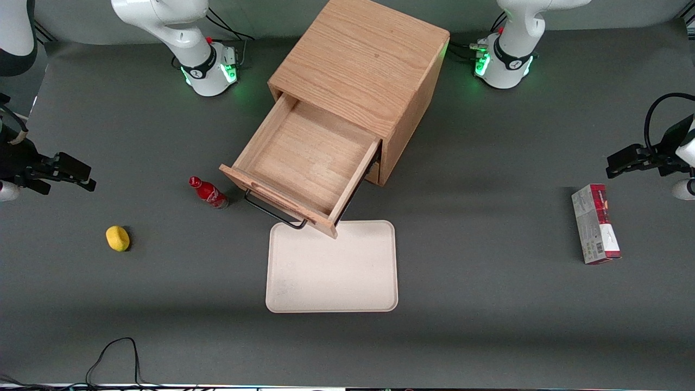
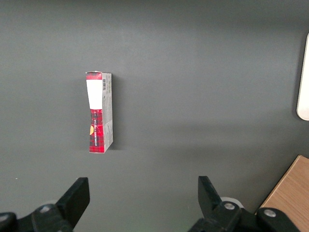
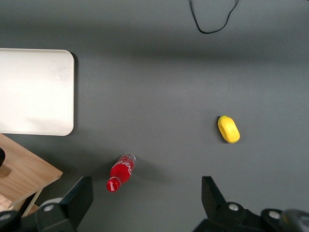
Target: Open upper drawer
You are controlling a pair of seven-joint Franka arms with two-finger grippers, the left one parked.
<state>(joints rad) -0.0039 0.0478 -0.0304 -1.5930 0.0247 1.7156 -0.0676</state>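
Observation:
The upper drawer (image 1: 309, 160) of the light oak cabinet (image 1: 364, 65) stands pulled far out, its wooden inside bare. Its black bar handle (image 1: 271, 210) runs along the front, facing the front camera. A corner of the drawer's front (image 3: 24, 169) shows in the right wrist view. My gripper (image 1: 87, 178) hovers toward the working arm's end of the table, well apart from the drawer. It is open (image 3: 147, 198), its fingers spread wide with nothing between them, over bare table near a red bottle.
A red bottle (image 1: 209, 194) (image 3: 120, 172) lies beside the drawer's front. A cream tray (image 1: 332, 266) (image 3: 34, 92) lies just in front of the drawer. A yellow fruit (image 1: 118, 238) (image 3: 228, 129) sits nearer the gripper. A red-and-white box (image 1: 595, 224) (image 2: 99, 112) lies toward the parked arm's end.

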